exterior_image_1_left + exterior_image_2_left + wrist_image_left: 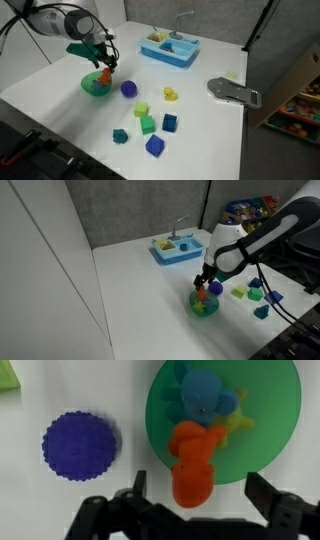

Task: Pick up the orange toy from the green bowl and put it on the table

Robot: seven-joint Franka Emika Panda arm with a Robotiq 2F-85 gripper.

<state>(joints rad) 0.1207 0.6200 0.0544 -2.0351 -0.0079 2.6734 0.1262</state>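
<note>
The green bowl (265, 420) stands on the white table (60, 70) and holds the orange toy (192, 465), a blue toy (205, 395) and a small yellow toy (238, 422). In the wrist view the orange toy reaches over the bowl's near rim. My gripper (200, 490) is open, with one finger on each side of the orange toy and a gap to both. In both exterior views the gripper (105, 66) (205, 283) hangs just above the bowl (92, 88) (205, 309), and the orange toy (105, 75) (201, 295) sits right under it.
A purple ball (129, 88) (80, 446) lies on the table close beside the bowl. Several green and blue blocks (147, 124) and a yellow toy (171, 93) lie further along. A blue sink tray (170, 47) (177, 248) stands at the back. A grey flat object (232, 90) lies at the table edge.
</note>
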